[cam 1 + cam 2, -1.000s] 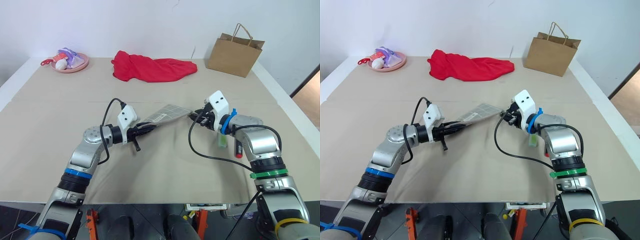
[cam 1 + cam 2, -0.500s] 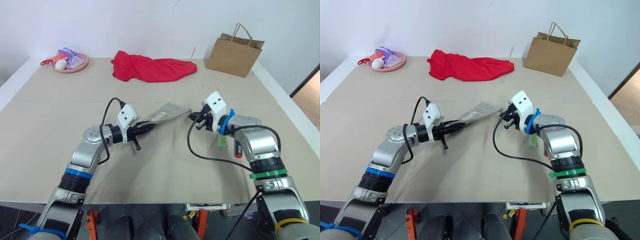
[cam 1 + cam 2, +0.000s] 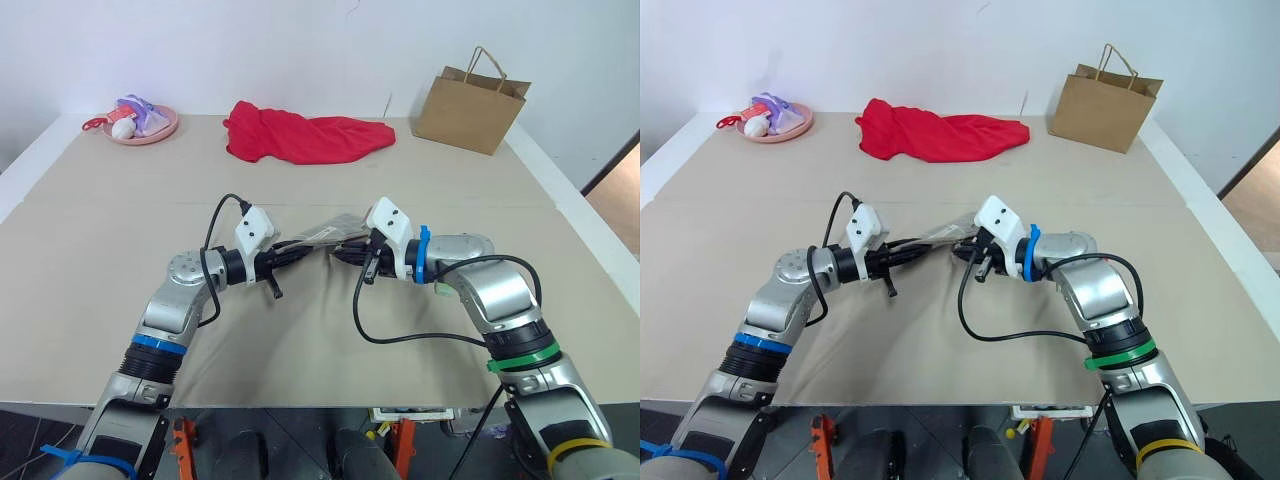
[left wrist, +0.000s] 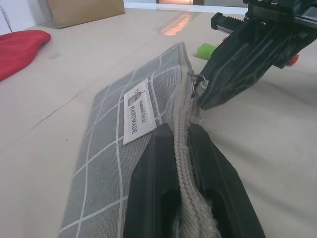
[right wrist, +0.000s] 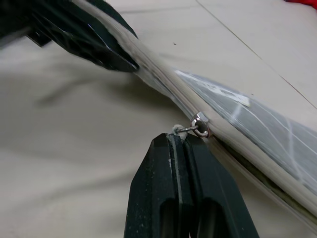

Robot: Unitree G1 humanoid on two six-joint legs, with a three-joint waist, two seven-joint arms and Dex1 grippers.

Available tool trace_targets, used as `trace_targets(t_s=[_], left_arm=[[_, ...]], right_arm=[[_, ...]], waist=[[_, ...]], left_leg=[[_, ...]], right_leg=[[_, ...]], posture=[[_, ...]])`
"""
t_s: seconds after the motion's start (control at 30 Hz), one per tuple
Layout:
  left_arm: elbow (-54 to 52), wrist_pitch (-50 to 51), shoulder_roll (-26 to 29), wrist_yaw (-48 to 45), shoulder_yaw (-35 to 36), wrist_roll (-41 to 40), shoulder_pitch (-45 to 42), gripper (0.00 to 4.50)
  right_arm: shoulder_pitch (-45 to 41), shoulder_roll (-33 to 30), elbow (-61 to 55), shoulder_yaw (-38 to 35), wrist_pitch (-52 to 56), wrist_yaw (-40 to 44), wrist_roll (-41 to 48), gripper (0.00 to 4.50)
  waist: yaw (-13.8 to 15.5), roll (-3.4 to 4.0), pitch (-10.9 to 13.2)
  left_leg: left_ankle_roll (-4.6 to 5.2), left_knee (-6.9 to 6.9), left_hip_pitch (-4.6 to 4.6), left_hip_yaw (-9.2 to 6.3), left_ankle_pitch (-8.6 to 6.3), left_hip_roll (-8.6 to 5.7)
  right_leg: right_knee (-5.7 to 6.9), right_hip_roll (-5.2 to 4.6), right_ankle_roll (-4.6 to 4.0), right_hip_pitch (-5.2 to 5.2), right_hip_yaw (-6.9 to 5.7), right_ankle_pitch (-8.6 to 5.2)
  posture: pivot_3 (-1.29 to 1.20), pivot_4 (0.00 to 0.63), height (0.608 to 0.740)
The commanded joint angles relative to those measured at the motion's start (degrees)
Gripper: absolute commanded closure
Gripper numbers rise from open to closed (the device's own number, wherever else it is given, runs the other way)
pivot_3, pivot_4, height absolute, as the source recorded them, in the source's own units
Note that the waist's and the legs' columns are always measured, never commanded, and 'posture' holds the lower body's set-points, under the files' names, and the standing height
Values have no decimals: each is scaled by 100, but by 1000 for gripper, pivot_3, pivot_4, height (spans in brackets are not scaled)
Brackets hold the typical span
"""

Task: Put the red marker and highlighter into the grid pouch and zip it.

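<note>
The grid pouch (image 3: 338, 227), grey with white lines and a white label (image 4: 134, 110), hangs just above the table between both grippers. My left gripper (image 3: 292, 252) is shut on the near end of its zipper edge (image 4: 182, 119). My right gripper (image 3: 343, 256) is shut on the metal zipper pull (image 5: 199, 126), partway along that edge and close to the left fingertips. In the left wrist view, the light-green highlighter (image 4: 207, 48) lies on the table behind the right gripper's fingers (image 4: 237, 74), with a red end of the red marker (image 4: 293, 59) beside it.
A red cloth (image 3: 305, 138) lies at the back centre. A brown paper bag (image 3: 470, 100) stands at the back right. A pink plate (image 3: 150, 132) with small toys sits at the back left. The table's right edge (image 3: 590, 225) drops off beside my right arm.
My right gripper has moved left along the pouch's zipper edge toward the left gripper, and has shut on the pull. The left gripper has stayed put on the pouch.
</note>
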Motion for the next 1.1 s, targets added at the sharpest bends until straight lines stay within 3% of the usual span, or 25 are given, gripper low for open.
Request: trace_targets(t_s=[0.03, 0.23, 0.33, 0.5, 0.73, 0.9, 1.1], left_arm=[[-75, -95, -32, 5, 34, -23, -152, 4500], [-93, -109, -31, -11, 19, -17, -134, 4500], [-95, -126, -37, -18, 16, -18, -128, 4500], [-120, -141, -46, -26, 20, -27, -102, 4500], [-376, -77, -60, -166, 87, -241, 13, 4500], [-720, 169, -41, -285, 160, -579, 167, 4500], [-830, 553, -82, -168, 295, -904, 215, 4500]], right_arm=[[-175, 150, -600, -151, 127, 169, 440, 4448], [-66, 220, -816, -220, 313, 79, 674, 4448], [-77, 157, -274, -216, 171, -273, 293, 3564], [149, -115, -365, -403, 364, -286, 362, 1236], [1384, -1235, -1996, -2023, 875, 222, 1549, 1236], [1980, -1516, -2147, -3348, 1452, -1026, 1295, 1236], [2502, -1083, -2268, -3758, 2442, -2507, 918, 1236]], waist=[[-1, 0, 0], [0, 0, 0], [0, 0, 0], [0, 0, 0], [59, 1, 1], [67, 0, 1], [52, 1, -1]], left_leg=[[0, 0, 0, 0, 0, 0], [0, 1, -2, 0, 0, 0], [0, 2, -1, 1, 0, -1], [0, 1, -2, 1, 0, -2], [0, -2, -40, -11, 0, -1], [-2, 4, -38, -7, -1, -4], [-3, 6, -24, -8, 6, 5]], right_leg=[[0, 0, 0, 0, 0, 0], [0, -4, 0, 0, 0, 0], [0, -4, 0, 0, 2, 0], [0, -4, 0, -2, 1, -1], [-4, -10, 6, -29, -6, -5], [-5, -9, 10, -27, -3, -3], [-1, 6, 15, -21, -4, -5]], posture=[[0, 150, 740], [0, 150, 740], [0, 150, 740], [0, 150, 740], [0, 150, 740], [0, 150, 740], [0, 150, 740]])
